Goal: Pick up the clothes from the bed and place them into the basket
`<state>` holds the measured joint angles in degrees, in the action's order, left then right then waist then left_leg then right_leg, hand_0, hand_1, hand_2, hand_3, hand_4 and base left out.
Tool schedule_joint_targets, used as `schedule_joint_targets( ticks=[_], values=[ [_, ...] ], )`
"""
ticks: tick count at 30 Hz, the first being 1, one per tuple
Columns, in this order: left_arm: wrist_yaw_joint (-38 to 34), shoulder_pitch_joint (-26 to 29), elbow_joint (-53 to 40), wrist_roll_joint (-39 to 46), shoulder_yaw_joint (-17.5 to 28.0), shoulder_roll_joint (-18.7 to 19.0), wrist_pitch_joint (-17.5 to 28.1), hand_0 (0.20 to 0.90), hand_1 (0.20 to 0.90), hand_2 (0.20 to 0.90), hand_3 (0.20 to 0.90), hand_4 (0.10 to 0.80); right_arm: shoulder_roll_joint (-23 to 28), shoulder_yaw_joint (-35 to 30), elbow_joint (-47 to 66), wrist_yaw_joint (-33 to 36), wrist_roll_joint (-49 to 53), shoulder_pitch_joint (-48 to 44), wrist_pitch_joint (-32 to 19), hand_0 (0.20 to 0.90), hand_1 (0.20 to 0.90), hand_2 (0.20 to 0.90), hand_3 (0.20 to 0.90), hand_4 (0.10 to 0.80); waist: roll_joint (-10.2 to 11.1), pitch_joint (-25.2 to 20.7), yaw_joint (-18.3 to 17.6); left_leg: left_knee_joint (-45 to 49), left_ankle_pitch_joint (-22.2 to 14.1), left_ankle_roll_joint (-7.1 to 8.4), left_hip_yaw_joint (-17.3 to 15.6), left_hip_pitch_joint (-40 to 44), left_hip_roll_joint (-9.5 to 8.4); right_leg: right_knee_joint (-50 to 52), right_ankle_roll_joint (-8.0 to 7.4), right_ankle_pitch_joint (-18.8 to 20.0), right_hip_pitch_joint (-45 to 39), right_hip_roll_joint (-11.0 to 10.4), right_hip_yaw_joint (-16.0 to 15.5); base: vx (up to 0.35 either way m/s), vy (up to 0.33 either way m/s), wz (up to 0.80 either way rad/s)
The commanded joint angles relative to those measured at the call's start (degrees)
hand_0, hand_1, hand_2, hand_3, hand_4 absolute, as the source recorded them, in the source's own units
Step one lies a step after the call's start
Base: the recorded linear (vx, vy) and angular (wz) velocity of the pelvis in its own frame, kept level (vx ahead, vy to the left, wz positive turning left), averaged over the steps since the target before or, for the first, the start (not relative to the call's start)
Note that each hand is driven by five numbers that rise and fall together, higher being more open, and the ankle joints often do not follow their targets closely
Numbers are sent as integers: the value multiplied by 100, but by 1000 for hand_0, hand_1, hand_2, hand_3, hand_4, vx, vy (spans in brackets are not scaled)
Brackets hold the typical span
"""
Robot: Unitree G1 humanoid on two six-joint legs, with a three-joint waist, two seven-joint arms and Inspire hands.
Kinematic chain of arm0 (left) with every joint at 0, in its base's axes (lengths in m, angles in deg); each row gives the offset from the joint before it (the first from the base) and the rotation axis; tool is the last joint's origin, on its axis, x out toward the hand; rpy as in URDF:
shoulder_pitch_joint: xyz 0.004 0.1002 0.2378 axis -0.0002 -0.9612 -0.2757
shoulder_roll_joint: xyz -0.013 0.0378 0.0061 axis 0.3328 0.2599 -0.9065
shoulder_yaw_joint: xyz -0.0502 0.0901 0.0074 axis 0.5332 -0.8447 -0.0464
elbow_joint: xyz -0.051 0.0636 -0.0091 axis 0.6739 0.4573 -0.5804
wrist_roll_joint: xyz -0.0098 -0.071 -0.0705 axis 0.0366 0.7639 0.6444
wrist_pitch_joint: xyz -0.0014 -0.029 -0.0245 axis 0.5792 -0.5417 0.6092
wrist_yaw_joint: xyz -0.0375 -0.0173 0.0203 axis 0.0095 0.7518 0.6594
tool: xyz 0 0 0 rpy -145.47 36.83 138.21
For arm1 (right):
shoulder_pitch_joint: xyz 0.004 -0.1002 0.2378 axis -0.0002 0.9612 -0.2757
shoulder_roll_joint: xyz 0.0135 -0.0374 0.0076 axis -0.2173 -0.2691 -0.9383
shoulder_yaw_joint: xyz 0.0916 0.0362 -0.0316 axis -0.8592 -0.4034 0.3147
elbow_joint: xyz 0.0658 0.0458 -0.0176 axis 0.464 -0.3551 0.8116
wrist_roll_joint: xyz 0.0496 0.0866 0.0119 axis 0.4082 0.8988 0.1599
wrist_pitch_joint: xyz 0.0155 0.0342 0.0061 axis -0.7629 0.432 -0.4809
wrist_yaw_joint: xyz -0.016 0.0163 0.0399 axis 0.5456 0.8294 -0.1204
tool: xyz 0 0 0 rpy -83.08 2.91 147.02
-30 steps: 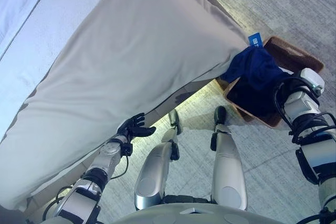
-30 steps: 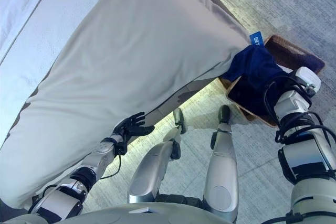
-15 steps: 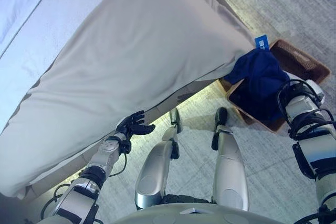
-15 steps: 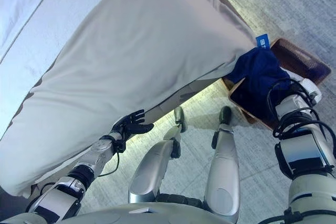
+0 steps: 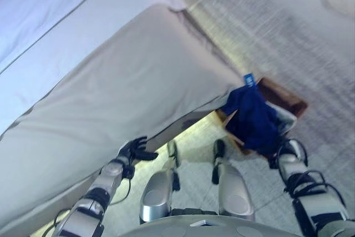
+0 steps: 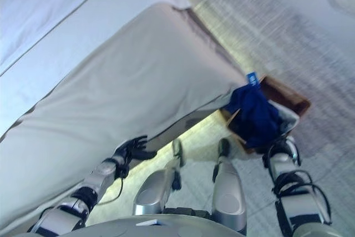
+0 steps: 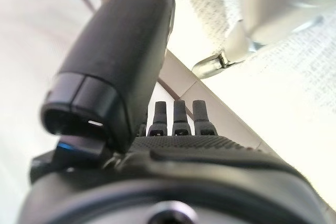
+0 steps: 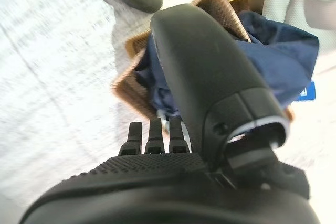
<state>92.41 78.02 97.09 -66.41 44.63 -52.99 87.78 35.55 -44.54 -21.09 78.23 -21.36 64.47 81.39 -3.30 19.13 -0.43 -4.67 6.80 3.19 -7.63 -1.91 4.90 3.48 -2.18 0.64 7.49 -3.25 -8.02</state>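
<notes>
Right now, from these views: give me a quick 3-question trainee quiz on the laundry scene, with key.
1. True or false: the navy garment lies flat on the bed.
2. Where does the wicker basket stand? A) on the bed B) on the floor at the bed's corner C) in the left hand
3. Fill in: the left hand hovers by the bed's edge with fingers ____.

Key: 1 false, it drapes over the basket, with the right hand open next to it. 2 B. 3 open.
</notes>
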Motion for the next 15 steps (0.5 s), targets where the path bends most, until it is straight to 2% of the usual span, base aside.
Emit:
schedule_joint_targets(
  ticks=[1,6,11,15],
  values=[
    [-68,-138,435,-404,120,42,105,900,900,900,900,800,-45,294,-297,-20,-415,373,-218,900,900,900,900,800,347,-664,-38,422,-871,-207,17,161,-380,-413,-131,115,-428,-23,-81,211,196,-13],
    [123,-253,879,-545,273,-111,152,900,900,900,900,800,-421,438,-682,-300,-788,749,-152,900,900,900,900,800,421,-1036,1,400,-1024,-311,46,520,-440,-386,-125,-5,-804,-9,-40,111,134,0],
    [275,-287,1104,-641,259,-227,169,900,900,900,900,800,-605,576,-833,-501,-1004,863,62,900,900,900,900,800,424,-1164,25,330,-1083,-378,120,730,-492,-369,-130,-92,-1020,-12,-40,29,106,4],
    [498,-292,1253,-704,212,-297,64,900,900,900,900,800,-752,736,-926,-786,-1079,888,11,900,900,900,900,800,399,-1247,62,225,-1096,-413,183,874,-525,-374,-142,-142,-1161,-21,-73,17,84,4]
  ],
)
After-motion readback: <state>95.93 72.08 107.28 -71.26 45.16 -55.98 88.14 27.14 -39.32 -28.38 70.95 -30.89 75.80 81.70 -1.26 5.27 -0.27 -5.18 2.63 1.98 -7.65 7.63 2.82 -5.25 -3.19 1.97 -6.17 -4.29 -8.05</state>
